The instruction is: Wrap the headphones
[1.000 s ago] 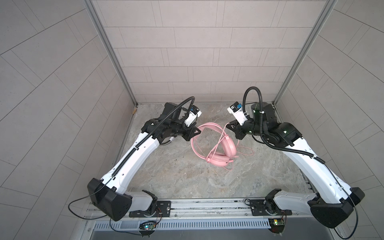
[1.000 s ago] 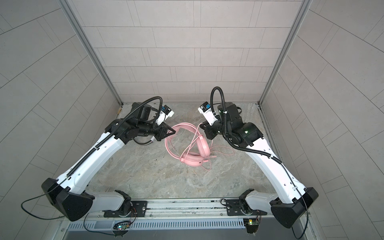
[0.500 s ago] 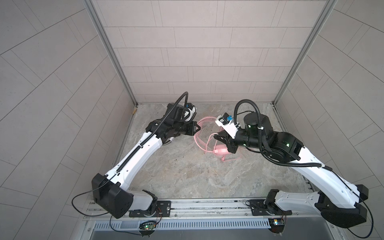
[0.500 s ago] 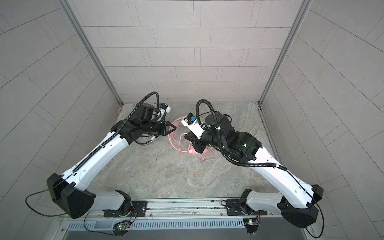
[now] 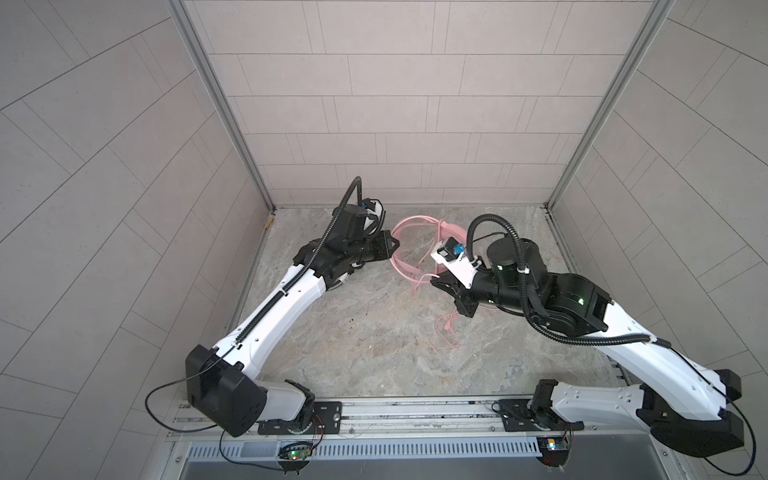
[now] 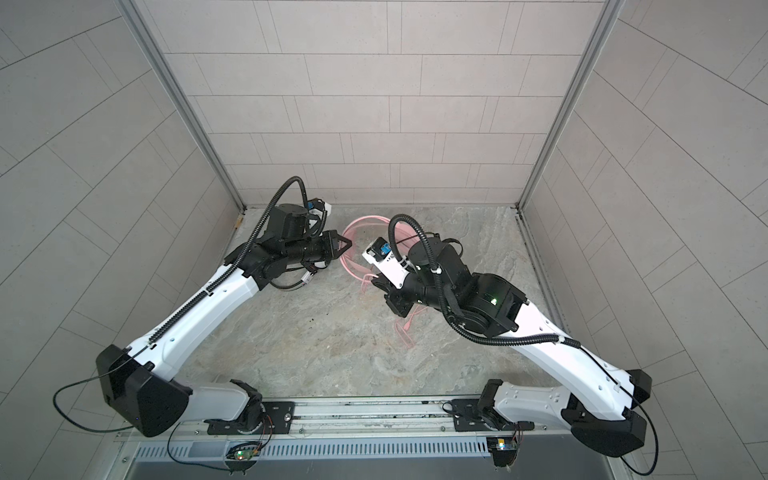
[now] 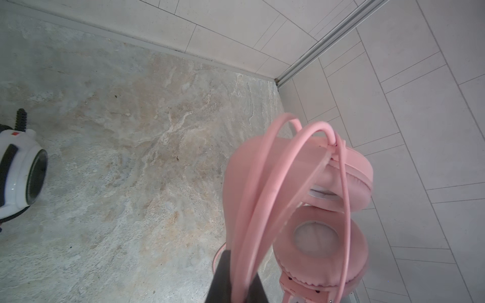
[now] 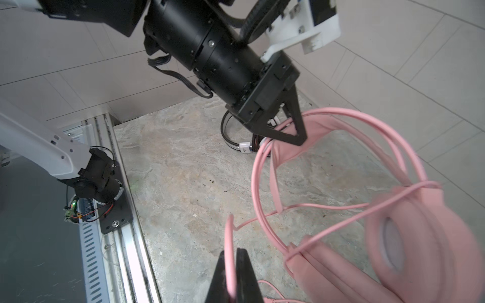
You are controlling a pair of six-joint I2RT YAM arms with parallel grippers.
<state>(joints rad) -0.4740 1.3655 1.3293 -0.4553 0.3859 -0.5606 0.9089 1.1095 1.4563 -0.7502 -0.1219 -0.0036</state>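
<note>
The pink headphones (image 5: 415, 224) hang above the floor between my two arms. My left gripper (image 5: 392, 245) is shut on their headband (image 7: 246, 210), and in the left wrist view both pink earcups (image 7: 328, 170) dangle beyond the fingers. My right gripper (image 8: 231, 254) is shut on the pink cable (image 8: 228, 236), which loops about once around the headphones. The cable's loose end (image 5: 446, 328) trails on the floor under the right wrist. The white-and-black headphones (image 7: 18, 168) lie on the floor below the left arm, mostly hidden in both top views.
Tiled walls close in the marble floor (image 5: 374, 353) on three sides. A metal rail (image 5: 374, 411) with both arm bases runs along the front edge. The right arm's wrist (image 5: 511, 266) covers the earcups in both top views.
The right arm has swung forward and to the left with the cable. The left gripper has carried the headband toward the back wall. The headphones sit higher and farther back than before.
</note>
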